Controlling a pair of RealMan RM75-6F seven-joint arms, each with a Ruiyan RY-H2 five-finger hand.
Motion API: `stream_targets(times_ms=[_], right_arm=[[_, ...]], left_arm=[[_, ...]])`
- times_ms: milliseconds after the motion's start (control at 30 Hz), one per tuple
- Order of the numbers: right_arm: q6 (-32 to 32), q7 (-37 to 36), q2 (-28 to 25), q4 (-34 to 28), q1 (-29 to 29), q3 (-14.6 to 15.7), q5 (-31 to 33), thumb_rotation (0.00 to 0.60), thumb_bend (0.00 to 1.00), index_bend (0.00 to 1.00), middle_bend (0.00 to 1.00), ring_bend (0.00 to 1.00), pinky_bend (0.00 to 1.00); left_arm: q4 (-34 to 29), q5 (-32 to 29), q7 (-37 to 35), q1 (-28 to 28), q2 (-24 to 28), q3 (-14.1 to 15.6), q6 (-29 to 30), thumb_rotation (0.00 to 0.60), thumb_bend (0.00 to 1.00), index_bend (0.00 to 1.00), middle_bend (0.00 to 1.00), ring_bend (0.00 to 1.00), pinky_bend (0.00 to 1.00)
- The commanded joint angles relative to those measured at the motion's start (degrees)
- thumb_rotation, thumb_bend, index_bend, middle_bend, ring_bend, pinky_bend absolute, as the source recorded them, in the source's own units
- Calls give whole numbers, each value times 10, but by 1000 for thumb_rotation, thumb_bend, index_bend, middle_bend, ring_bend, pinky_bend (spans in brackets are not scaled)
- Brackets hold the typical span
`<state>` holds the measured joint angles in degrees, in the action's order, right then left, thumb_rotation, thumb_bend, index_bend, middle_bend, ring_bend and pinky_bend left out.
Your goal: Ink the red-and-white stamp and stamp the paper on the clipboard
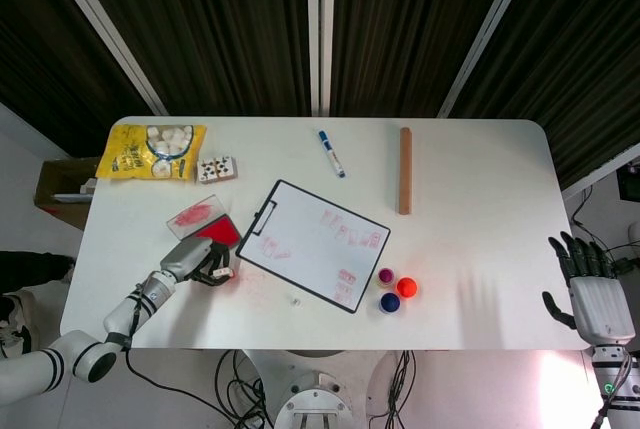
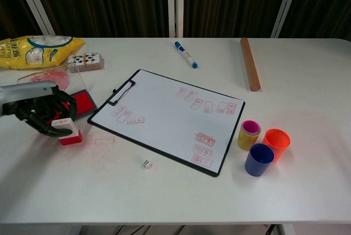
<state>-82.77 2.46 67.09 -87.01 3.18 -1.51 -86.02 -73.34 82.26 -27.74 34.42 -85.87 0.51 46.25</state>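
Observation:
My left hand (image 2: 39,112) (image 1: 198,261) grips the red-and-white stamp (image 2: 67,130) (image 1: 225,273) at the table's left front; the stamp's red base is at table level, whether touching I cannot tell. Just behind it lies the red ink pad (image 2: 81,103) (image 1: 217,234), its clear lid (image 2: 52,77) open beside it. To the right lies the black clipboard (image 2: 225,150) with white paper (image 2: 164,112) (image 1: 312,239) bearing several red stamp marks. My right hand (image 1: 592,294) hangs off the table's right front corner, fingers spread, holding nothing.
Purple (image 2: 250,132), orange (image 2: 275,143) and blue (image 2: 259,159) cups stand right of the clipboard. A small die (image 2: 146,163) lies in front of it. A blue marker (image 2: 186,53), wooden rod (image 2: 249,70), playing cards (image 2: 85,59) and a yellow snack bag (image 2: 35,50) line the back.

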Motion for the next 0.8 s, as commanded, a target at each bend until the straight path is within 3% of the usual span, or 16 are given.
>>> stream_targets(times_ms=[33,800], right_arm=[[1,1,0,0,0,0,1,600,258,0,0,0,0],[10,5,0,-1,1,0,10,600,259,0,0,0,0]], left_arm=[[2,1,0,0,0,1,0,600,379,608,621,907,979],[29,31,32,-4,-14,19,30,600,323,441,466,863,961]])
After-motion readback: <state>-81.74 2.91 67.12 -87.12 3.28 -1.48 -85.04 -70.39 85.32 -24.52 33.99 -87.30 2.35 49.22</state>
